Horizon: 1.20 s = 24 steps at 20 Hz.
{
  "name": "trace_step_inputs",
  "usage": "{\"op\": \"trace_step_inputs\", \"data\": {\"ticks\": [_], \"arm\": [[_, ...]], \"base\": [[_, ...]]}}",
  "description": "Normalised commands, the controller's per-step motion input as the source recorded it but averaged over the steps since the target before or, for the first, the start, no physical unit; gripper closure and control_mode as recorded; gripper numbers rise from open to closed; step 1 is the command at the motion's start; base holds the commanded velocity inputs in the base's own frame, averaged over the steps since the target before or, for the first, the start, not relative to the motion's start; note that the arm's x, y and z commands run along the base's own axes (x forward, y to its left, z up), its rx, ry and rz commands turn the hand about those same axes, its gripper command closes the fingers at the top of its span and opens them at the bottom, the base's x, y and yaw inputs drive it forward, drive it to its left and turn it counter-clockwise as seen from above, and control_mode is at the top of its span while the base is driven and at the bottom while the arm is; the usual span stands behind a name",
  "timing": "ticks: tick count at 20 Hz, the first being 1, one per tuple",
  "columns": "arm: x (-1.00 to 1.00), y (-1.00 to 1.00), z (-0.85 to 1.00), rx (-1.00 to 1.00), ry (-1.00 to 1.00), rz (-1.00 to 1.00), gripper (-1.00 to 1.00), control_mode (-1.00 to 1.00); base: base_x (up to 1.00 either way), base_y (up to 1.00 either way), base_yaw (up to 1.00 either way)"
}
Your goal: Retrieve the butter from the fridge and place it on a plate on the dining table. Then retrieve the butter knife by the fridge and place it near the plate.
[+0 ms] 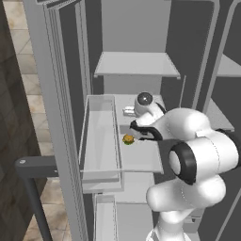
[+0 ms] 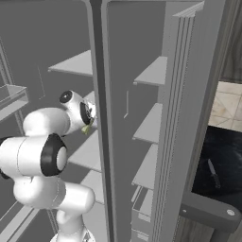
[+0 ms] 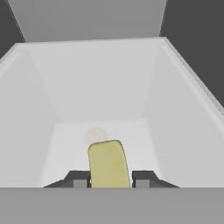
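Note:
My gripper (image 3: 109,179) is shut on the butter (image 3: 108,164), a slim yellowish-olive stick that sticks out from between the two dark fingertips. It hangs a little above a pale shelf floor inside the fridge (image 1: 136,63), with a pale, whitish item lying beyond it. From the right base view the butter (image 2: 86,128) shows as an olive sliver under the hand (image 2: 87,116), left of the fridge's centre post. The butter knife (image 2: 213,174) lies on the black counter to the right of the open fridge door (image 2: 189,94). The plate and the dining table are out of view.
A round brown-and-green burger-like item (image 1: 128,139) sits on the shelf just below the hand. A door bin (image 1: 100,141) juts out on the left. Pale shelves (image 2: 151,123) stack on both sides of the post. A dark bar handle (image 1: 35,164) stands in front.

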Motion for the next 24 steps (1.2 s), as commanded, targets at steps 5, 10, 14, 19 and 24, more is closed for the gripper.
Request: {"op": "trace_step_inputs", "data": {"ticks": [5,10,14,19,24], "arm": [[-0.84,0.0,0.09,0.02,0.12,0.0,1.0,-1.0],[-0.8,0.0,0.23,0.07,0.14,0.0,1.0,-1.0],[-0.85,-0.01,0.22,0.06,0.1,0.0,1.0,-1.0],[-0.92,0.0,0.15,0.01,0.07,0.04,1.0,-1.0],[-0.65,0.0,0.18,-0.03,0.07,0.12,1.0,-1.0]], "base": [[0.0,0.0,0.0],[0.0,0.0,0.0],[0.0,0.0,0.0],[0.0,0.0,0.0],[0.0,0.0,0.0]]}}
